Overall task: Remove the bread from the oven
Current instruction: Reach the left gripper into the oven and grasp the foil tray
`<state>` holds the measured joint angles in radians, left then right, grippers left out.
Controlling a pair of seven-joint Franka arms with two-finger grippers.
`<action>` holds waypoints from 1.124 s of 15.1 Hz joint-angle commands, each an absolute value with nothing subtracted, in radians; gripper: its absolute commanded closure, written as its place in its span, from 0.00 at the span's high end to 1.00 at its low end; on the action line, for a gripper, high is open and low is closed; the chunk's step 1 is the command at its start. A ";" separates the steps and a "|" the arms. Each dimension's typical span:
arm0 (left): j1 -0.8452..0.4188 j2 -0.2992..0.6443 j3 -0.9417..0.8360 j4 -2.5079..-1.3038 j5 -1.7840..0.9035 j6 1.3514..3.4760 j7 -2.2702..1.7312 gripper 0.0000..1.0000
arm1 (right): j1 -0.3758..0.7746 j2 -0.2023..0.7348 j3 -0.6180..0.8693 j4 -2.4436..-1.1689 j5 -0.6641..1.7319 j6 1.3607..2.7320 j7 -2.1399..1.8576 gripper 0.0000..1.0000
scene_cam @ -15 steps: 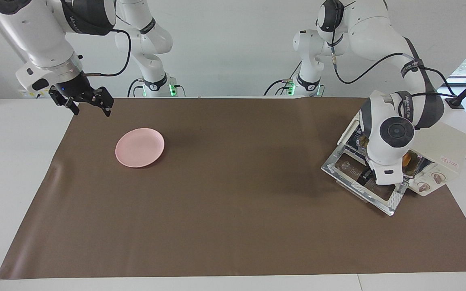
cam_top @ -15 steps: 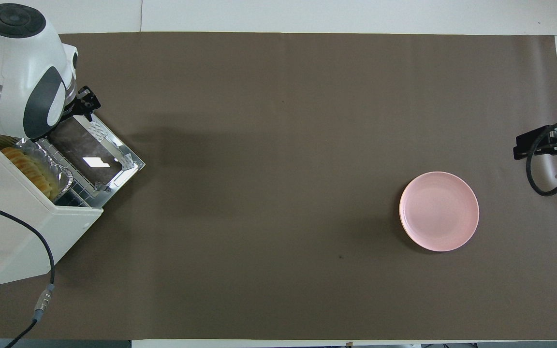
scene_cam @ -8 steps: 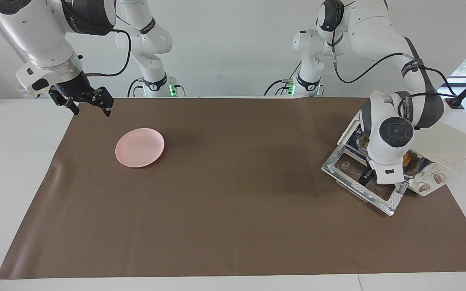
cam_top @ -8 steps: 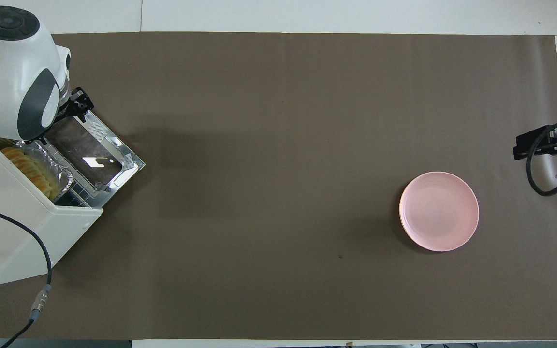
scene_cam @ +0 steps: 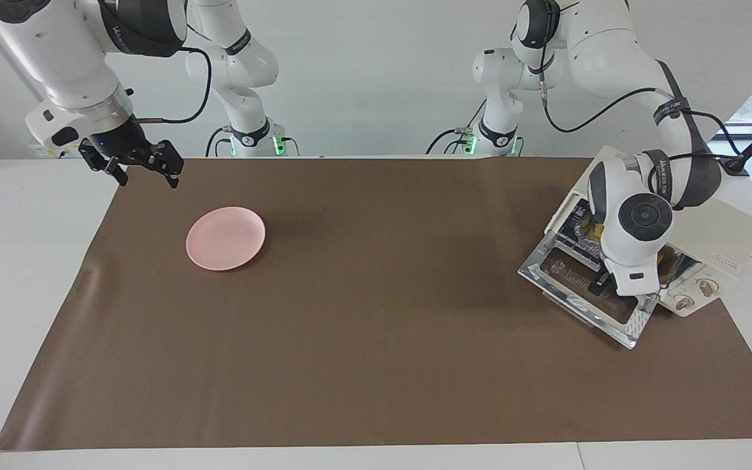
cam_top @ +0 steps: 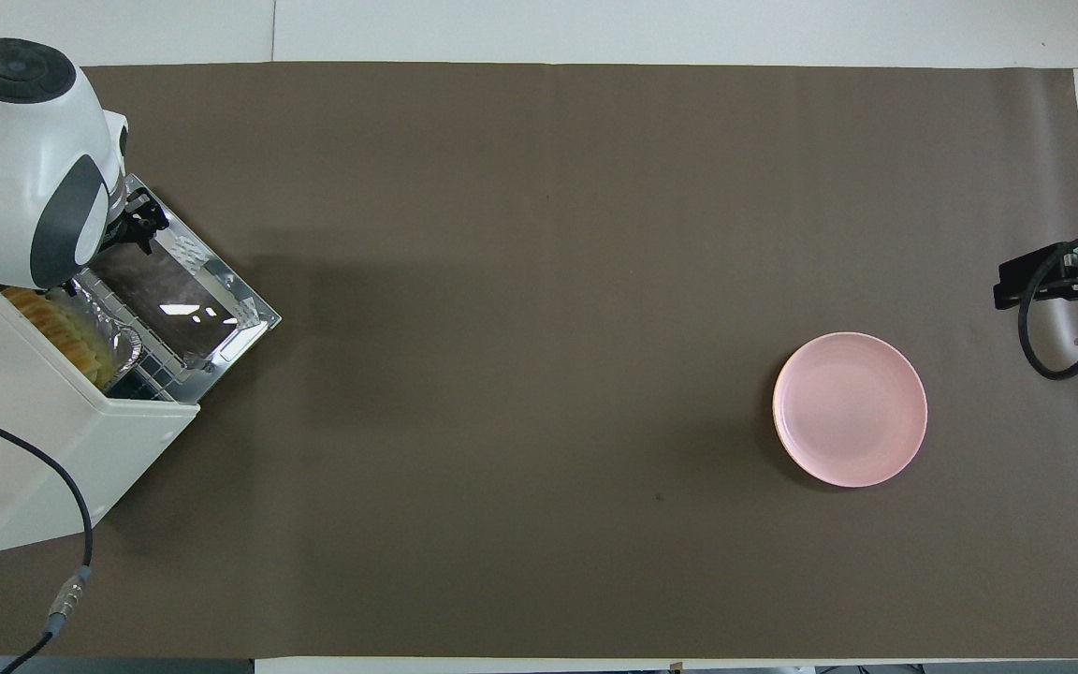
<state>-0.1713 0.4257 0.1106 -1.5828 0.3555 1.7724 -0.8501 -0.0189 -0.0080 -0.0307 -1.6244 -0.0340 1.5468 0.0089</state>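
Observation:
The cream-white oven (scene_cam: 732,232) (cam_top: 43,440) stands at the left arm's end of the table. Its glass door (scene_cam: 575,290) (cam_top: 185,301) is dropped flat onto the mat. Inside on the wire rack lies the golden ridged bread (cam_top: 57,328) (scene_cam: 662,258) in a crinkled foil tray, partly hidden by the left arm's wrist. My left gripper (scene_cam: 600,284) (cam_top: 137,229) hangs low over the open door just in front of the oven's mouth, open and holding nothing. My right gripper (scene_cam: 145,177) (cam_top: 1007,285) waits open above the mat's edge at the right arm's end.
A pink plate (scene_cam: 226,238) (cam_top: 850,409) lies on the brown mat (scene_cam: 376,326) toward the right arm's end, close to the right gripper. The left arm's black cable (cam_top: 34,468) hangs in the air above the oven.
The left gripper has shifted a little across the open door toward the oven's mouth. The right arm, plate and oven have not moved.

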 commanded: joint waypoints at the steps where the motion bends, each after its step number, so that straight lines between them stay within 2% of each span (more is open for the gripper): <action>1: -0.158 0.368 0.107 -1.673 0.380 1.830 -0.868 1.00 | -0.028 -0.017 -0.026 -1.624 -0.018 1.531 -0.012 1.00; 14: -0.164 0.331 0.104 -1.781 0.380 1.919 -0.877 1.00 | -0.028 -0.017 -0.026 -1.624 -0.018 1.531 -0.011 1.00; 15: -0.164 0.331 0.104 -1.781 0.380 1.919 -0.879 0.96 | -0.028 -0.017 -0.026 -1.624 -0.018 1.531 -0.012 1.00; 17: -0.169 0.331 0.104 -1.781 0.380 1.919 -0.877 0.81 | -0.028 -0.017 -0.026 -1.624 -0.018 1.531 -0.011 1.00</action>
